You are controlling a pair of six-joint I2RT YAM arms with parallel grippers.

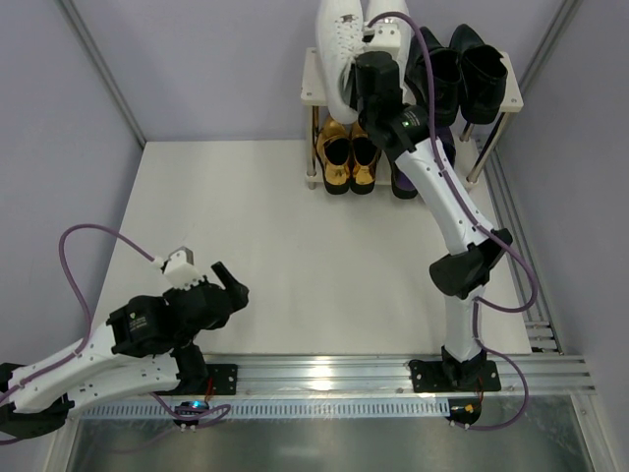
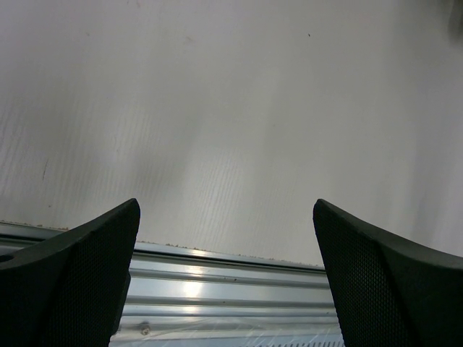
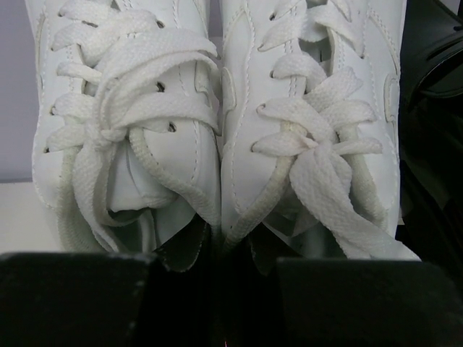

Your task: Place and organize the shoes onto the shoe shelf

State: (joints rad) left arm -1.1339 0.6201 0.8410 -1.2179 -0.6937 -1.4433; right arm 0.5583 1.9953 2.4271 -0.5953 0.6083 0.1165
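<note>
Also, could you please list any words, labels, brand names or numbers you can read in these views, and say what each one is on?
No text can be read in any view.
The white sneakers show no logo or print.
The black loafers, gold loafers and shoe shelf carry no visible lettering from above.
The green light on the right arm is a lamp, not a sign.
</note>
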